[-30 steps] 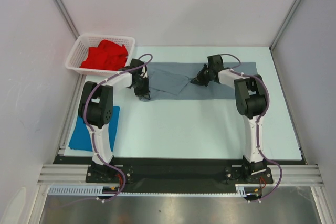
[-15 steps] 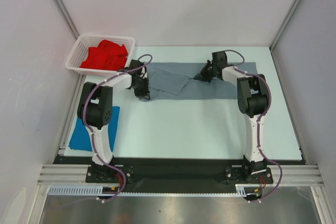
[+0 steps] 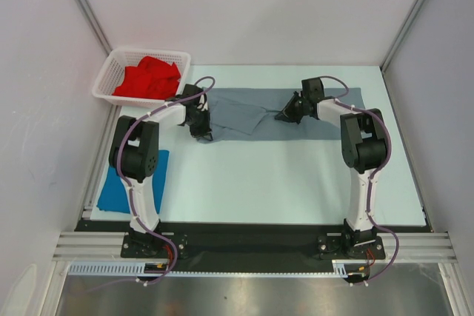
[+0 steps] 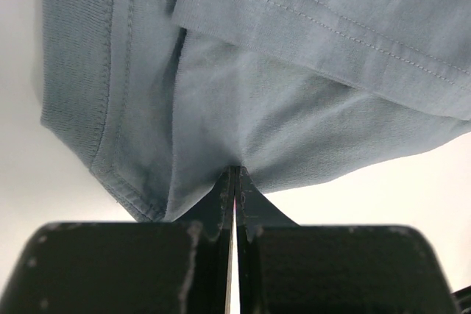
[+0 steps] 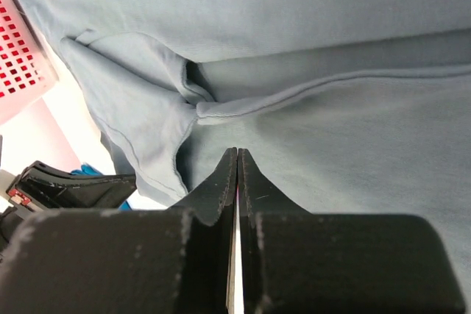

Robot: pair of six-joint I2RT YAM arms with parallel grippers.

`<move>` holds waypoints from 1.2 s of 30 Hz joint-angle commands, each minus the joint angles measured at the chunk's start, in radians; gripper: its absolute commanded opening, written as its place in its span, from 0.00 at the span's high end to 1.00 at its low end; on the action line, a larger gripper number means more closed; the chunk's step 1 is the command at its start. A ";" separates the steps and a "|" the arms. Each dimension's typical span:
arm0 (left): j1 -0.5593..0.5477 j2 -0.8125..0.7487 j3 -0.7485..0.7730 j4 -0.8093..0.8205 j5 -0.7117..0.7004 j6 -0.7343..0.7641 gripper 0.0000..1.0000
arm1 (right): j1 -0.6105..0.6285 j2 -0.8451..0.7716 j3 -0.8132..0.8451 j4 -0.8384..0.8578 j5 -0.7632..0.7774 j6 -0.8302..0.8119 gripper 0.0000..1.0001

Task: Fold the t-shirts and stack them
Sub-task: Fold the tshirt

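— Where does the grey shirt lie?
— Across the far part of the table, stretched out left to right in a long band; slate grey, one plain colour; near its middle a flap is turned over along a slanting crease; up close, a stitched hem lies across another layer.
— And the blue shirt?
— Bright blue; flat at the table's near left edge, partly hidden behind an arm.
— The red shirt?
— Crumpled in a heap inside the white basket at the far left corner; not folded.
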 commanded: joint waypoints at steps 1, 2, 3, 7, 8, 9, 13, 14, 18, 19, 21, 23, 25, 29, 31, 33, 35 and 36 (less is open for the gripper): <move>0.001 -0.026 0.024 -0.004 0.026 0.001 1.00 | -0.007 -0.007 0.020 0.049 0.003 -0.033 0.99; 0.001 -0.028 0.024 -0.006 0.027 0.002 1.00 | -0.010 0.004 0.049 0.034 -0.006 -0.034 0.99; 0.001 -0.028 0.023 -0.006 0.029 0.004 1.00 | -0.016 0.015 0.064 0.020 -0.016 -0.034 1.00; 0.001 -0.036 0.011 -0.004 0.024 0.004 1.00 | -0.008 0.049 0.068 0.023 -0.047 -0.021 1.00; 0.002 -0.037 0.009 -0.004 0.024 0.002 1.00 | -0.013 0.052 0.059 0.050 -0.046 0.010 1.00; 0.002 -0.040 0.007 -0.001 0.024 0.002 0.99 | -0.014 0.052 0.040 0.064 -0.046 0.018 1.00; -0.004 -0.136 -0.005 -0.015 -0.069 0.027 1.00 | -0.057 0.020 0.081 0.016 0.000 -0.031 0.99; -0.004 -0.160 -0.005 -0.015 -0.091 0.033 0.99 | -0.074 0.004 0.104 -0.070 0.014 -0.052 0.99; -0.004 -0.261 0.004 -0.059 -0.155 0.050 0.91 | -0.161 -0.057 0.212 -0.334 0.106 -0.196 0.94; -0.007 -0.293 -0.008 -0.052 -0.160 0.051 0.87 | -0.186 -0.080 0.204 -0.365 0.150 -0.217 0.92; -0.010 -0.307 -0.019 -0.030 -0.151 0.051 0.82 | -0.261 -0.156 0.174 -0.425 0.206 -0.247 0.90; -0.012 -0.290 -0.040 0.002 -0.090 0.022 0.82 | -0.334 -0.200 0.111 -0.478 0.244 -0.281 0.87; -0.012 -0.260 -0.064 0.031 -0.050 -0.002 0.86 | -0.379 -0.247 0.063 -0.501 0.287 -0.310 0.86; -0.016 -0.181 -0.065 0.098 -0.033 -0.024 0.91 | -0.441 -0.274 -0.033 -0.471 0.375 -0.392 0.88; -0.015 -0.146 -0.057 0.106 -0.037 -0.024 0.92 | -0.476 -0.235 -0.047 -0.463 0.375 -0.393 0.89; -0.015 -0.114 -0.052 0.103 -0.047 -0.015 0.93 | -0.494 -0.215 -0.058 -0.437 0.369 -0.389 0.91; -0.013 -0.100 -0.063 0.106 -0.051 -0.015 0.93 | -0.505 -0.192 -0.067 -0.410 0.384 -0.387 0.94; -0.013 -0.095 -0.069 0.103 -0.054 -0.012 0.93 | -0.508 -0.186 -0.082 -0.403 0.385 -0.386 0.96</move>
